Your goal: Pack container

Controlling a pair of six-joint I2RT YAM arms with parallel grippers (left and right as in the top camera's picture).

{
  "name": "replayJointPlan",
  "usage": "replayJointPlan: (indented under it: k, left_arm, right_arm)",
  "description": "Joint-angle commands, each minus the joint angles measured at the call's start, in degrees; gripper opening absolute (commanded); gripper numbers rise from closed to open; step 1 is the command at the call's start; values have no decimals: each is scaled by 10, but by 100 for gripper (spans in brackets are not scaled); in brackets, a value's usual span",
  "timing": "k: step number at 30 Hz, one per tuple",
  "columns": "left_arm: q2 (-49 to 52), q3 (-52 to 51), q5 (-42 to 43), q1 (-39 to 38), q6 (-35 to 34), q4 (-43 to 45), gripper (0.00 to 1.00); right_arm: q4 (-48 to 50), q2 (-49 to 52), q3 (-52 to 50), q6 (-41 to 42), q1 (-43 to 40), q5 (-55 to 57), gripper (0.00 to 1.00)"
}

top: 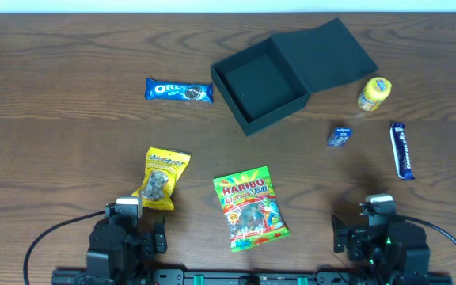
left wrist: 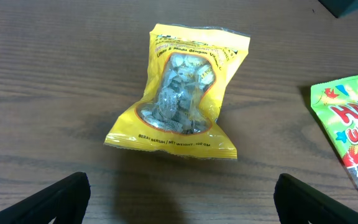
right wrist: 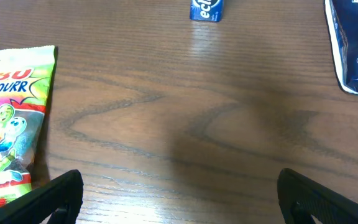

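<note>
The container, a dark teal-black square box, stands open at the back centre with its flap lid lying back to the right. Its inside looks empty. On the table lie an Oreo packet, a yellow snack bag, a Haribo bag, a small blue packet, a blue Cadbury bar and a yellow bottle. My left gripper is open and empty just in front of the yellow bag. My right gripper is open and empty over bare wood.
The wooden table runs the full width. Both arm bases sit at the front edge. Black cables loop beside each arm.
</note>
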Motion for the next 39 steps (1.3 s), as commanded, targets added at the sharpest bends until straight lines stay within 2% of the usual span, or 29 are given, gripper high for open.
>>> replayJointPlan:
  k: [1,34,39]
  left_arm:
    - [-4,-19,-6,3,-11,-24,95]
    - [-4,-19,-9,3,-11,-23,95]
    - [-4,-19,-25,3,-11,-3,95]
  right_arm:
    - [-2,-4,-5,2,-5,2,99]
    - [-2,-4,-5,2,-5,2,99]
    - [-2,-4,-5,2,-5,2,99]
